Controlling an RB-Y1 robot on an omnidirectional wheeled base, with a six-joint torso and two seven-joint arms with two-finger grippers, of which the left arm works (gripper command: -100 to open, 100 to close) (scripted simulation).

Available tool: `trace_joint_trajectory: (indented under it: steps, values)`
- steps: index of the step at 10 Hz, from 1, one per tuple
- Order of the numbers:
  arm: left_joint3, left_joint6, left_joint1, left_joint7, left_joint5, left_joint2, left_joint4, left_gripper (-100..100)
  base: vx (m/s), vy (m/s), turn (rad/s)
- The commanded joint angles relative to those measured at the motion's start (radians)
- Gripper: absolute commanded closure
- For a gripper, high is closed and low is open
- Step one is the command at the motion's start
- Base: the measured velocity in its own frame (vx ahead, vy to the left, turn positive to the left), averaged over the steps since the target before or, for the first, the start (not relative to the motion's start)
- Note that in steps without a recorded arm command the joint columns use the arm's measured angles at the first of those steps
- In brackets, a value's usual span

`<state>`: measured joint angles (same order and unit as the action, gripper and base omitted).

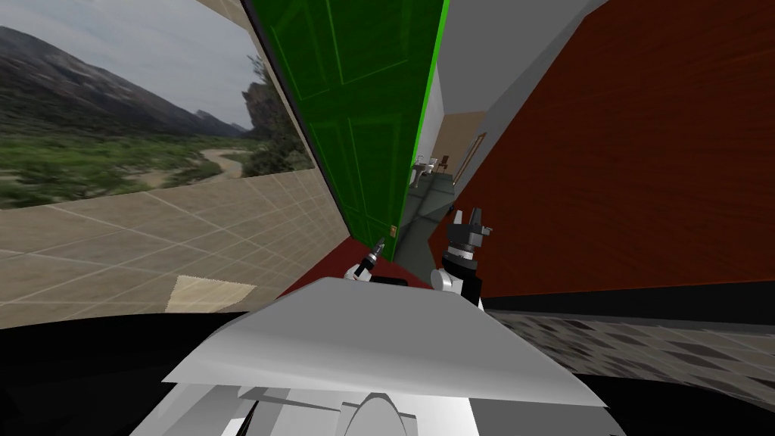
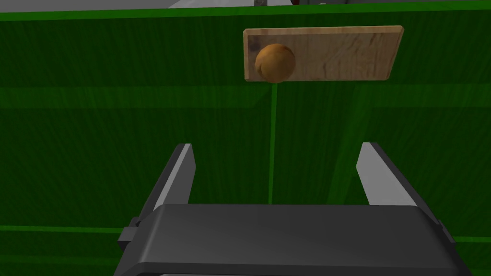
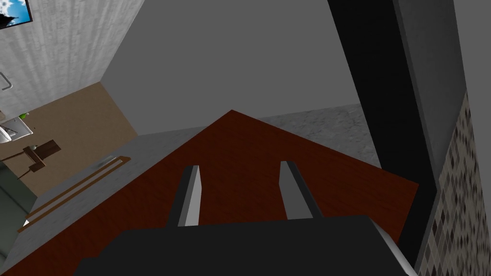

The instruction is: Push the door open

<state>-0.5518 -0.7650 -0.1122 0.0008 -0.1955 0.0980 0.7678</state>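
The green door [image 1: 356, 113] already stands ajar, its bright free edge parted from the red-brown wall [image 1: 643, 151], and a further room shows through the gap. Your landmark is the round brown knob [image 2: 274, 63], set at one end of a wooden plate [image 2: 335, 52] close to that free edge. The left tool [image 2: 277, 145] is the nearer one by far. It faces the door panel square on, fingers spread with nothing between them, and the knob lies just beyond the fingertips, in line with the gap between them. Whether the tips touch the panel, you cannot tell. The right tool [image 1: 473, 216] hangs on the far side of the gap from the knob, beside the red-brown wall, with its fingers also spread and empty. The push is best made with the left arm, straight ahead into the panel beside the knob. Near the free edge, far from the hinges, it should swing most easily.
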Motion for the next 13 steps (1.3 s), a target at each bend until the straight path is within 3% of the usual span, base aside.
trace_joint_trajectory:
  steps: [1, 9, 10, 13]
  values:
    - [0.002, -0.003, 0.001, -0.001, -0.001, 0.000, -0.004, -100, 0.120, -0.026, -0.024]
    - [0.014, -0.016, 0.004, -0.006, -0.005, -0.007, -0.020, -100, 0.177, -0.083, -0.024]
    - [0.014, -0.016, 0.004, -0.006, -0.005, -0.007, -0.020, 100, -0.017, 0.003, -0.004]
    - [0.014, -0.016, 0.004, -0.006, -0.005, -0.007, -0.020, 100, -0.019, 0.009, -0.006]
